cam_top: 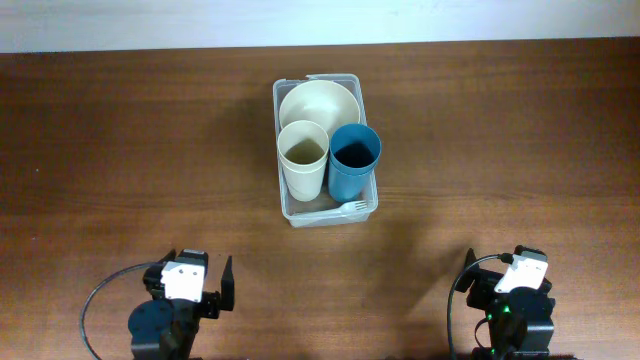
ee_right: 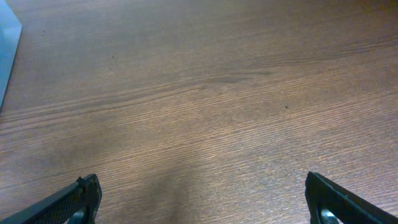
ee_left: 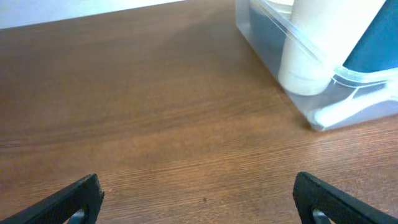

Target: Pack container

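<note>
Container (cam_top: 300, 214) sits mid-table, well apart from both arms. Inside: cream bowl (cam_top: 320, 103) at back, cream cup (cam_top: 302, 157) and blue cup (cam_top: 354, 158) standing side by side in front of it, white fork (cam_top: 352, 207) along near wall. No loose items in view on table (ee_right: 205, 93) — I judge packing done, or at final check. Next move, if any, is a lid; none visible, so I'd hold. Left claw (ee_left: 198, 185) and right claw (ee_right: 202, 186) low over bare wood by near edge, pointing forward — jaws spread wide, nothing between them.
</note>
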Controlling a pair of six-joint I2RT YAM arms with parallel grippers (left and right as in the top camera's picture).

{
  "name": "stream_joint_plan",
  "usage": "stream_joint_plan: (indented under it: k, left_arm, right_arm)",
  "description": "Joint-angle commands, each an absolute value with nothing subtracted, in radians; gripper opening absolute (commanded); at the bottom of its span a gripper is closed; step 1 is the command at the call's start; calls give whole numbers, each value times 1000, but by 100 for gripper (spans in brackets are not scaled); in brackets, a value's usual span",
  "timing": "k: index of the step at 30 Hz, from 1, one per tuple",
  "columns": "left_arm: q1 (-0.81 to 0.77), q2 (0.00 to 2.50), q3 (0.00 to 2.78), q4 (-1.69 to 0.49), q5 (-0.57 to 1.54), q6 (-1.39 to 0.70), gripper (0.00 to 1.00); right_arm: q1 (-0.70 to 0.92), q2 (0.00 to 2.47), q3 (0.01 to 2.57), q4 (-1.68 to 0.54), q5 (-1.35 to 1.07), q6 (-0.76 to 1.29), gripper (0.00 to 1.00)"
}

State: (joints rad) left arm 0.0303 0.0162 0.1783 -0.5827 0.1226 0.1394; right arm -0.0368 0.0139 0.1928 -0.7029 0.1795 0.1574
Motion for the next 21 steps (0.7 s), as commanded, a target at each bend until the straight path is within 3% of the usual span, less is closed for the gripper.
stream_joint_plan:
  k: [1, 21]
  left_arm:
    - [28, 5, 168, -594, 138, 159, 100]
    - [28, 5, 168, -622, 138, 159, 99]
  right_arm:
    - [-41, 3, 188, -703, 192, 157, 99]
    - [-41, 3, 188, -702, 192, 157, 99]
